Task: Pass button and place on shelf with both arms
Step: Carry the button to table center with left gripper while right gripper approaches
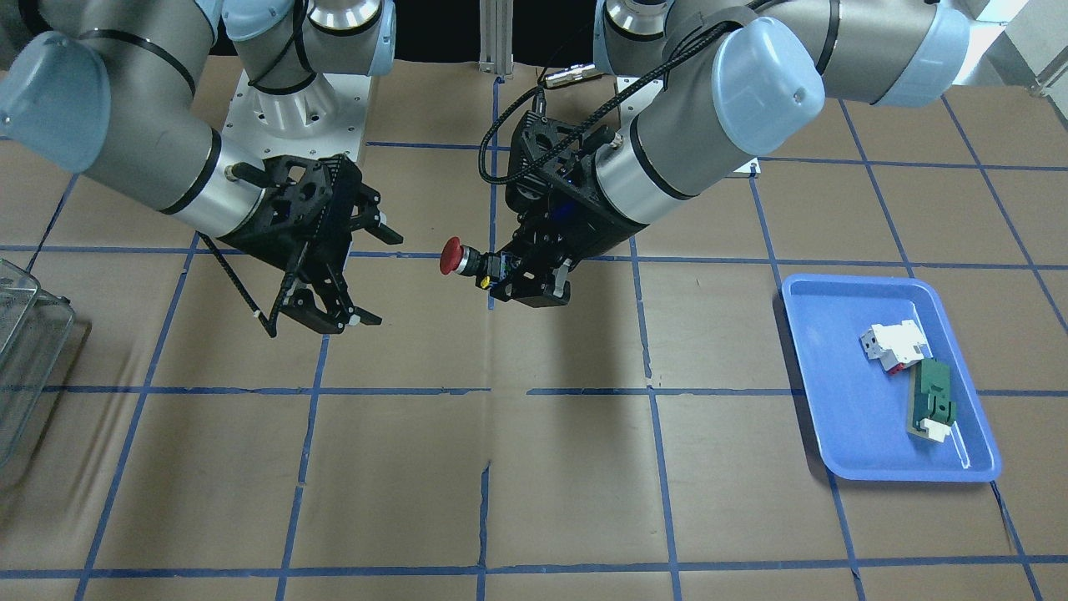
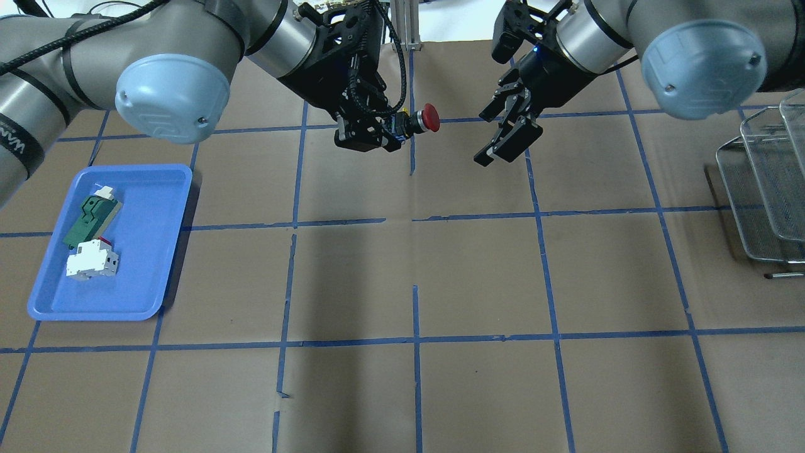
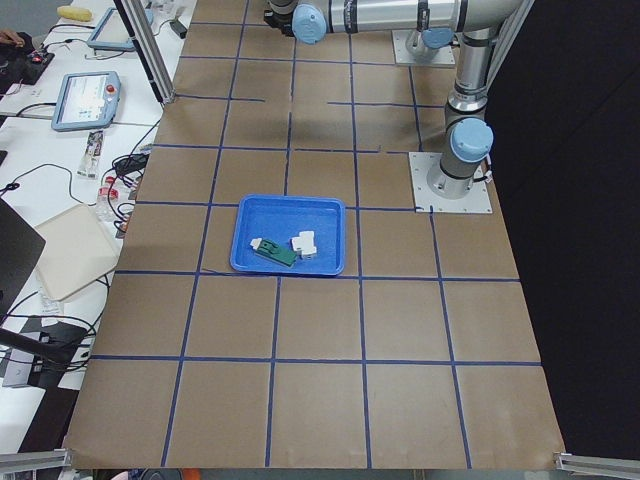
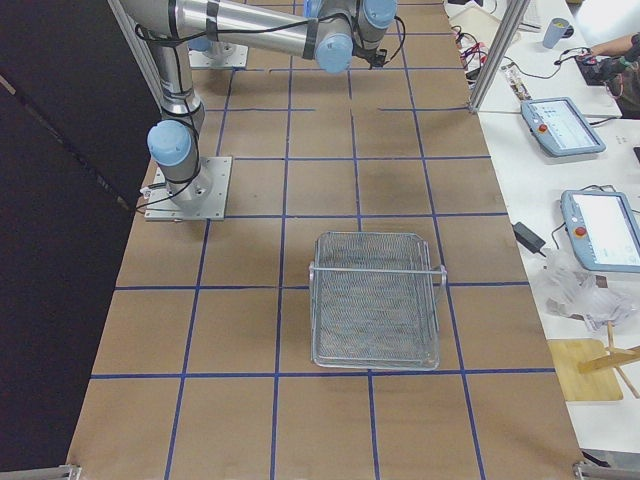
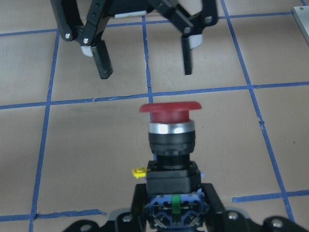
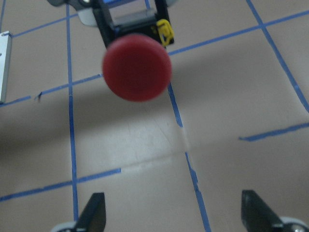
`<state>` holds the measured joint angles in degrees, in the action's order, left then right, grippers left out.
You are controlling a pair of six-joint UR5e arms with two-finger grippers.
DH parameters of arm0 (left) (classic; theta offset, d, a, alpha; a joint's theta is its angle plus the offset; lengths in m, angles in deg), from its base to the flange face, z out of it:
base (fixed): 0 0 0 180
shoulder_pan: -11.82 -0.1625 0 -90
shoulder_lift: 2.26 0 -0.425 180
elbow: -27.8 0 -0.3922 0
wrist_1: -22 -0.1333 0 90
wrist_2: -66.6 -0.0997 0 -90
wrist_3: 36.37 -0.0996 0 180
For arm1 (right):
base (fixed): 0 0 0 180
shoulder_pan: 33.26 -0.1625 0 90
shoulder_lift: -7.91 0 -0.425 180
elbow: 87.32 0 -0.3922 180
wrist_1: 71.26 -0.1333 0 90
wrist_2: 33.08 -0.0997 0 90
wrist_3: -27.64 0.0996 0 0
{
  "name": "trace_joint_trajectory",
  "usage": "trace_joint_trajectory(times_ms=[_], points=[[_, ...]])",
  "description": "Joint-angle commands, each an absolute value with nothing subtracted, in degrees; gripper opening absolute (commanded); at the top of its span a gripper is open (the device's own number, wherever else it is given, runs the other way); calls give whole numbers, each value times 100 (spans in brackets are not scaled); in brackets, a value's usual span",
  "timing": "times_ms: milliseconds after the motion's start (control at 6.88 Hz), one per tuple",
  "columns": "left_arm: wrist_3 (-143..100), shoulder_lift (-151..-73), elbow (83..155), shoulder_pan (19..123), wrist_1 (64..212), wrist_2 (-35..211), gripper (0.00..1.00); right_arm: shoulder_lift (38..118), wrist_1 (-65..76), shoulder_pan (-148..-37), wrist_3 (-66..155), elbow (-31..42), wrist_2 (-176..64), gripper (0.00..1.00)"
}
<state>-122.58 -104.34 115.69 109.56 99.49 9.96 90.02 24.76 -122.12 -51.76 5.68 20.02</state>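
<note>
The button [image 1: 457, 257], red mushroom cap and black body, is held level in the air above the table's middle by its yellow-and-blue end. My left gripper [image 1: 511, 277] is shut on it; it also shows in the overhead view [image 2: 391, 129]. The cap [image 2: 430, 117] points at my right gripper [image 2: 506, 135], which is open and empty a short gap away, jaws spread and facing the cap. In the left wrist view the button [image 5: 169, 130] faces the right gripper [image 5: 145, 63]. In the right wrist view the cap [image 6: 137, 66] hangs ahead. The wire-mesh shelf [image 2: 764, 189] stands at the table's right end.
A blue tray [image 2: 44, 305] at the table's left holds a white-and-red block [image 2: 93, 261] and a green-and-white part [image 2: 88, 217]. The shelf also shows in the right side view [image 4: 375, 300]. The brown table top has blue tape grid lines.
</note>
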Motion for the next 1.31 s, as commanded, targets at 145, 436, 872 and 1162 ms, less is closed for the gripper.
trace_joint_trajectory(times_ms=[145, 436, 872, 1162], points=[[-12259, -10430, 11517, 10929, 9943, 991, 0, 9779, 2559, -12229, -5558, 1495, 773, 100], [-12259, -10430, 11525, 10929, 9943, 1000, 0, 9800, 3337, -12290, -5472, 1542, 744, 100], [-12259, -10430, 11534, 10929, 9943, 1000, 0, 9537, 3769, -12299, -5428, 1481, 744, 100], [-12259, -10430, 11526, 10929, 9943, 1026, 0, 9361, 4001, -12299, -5025, 1114, 761, 100]])
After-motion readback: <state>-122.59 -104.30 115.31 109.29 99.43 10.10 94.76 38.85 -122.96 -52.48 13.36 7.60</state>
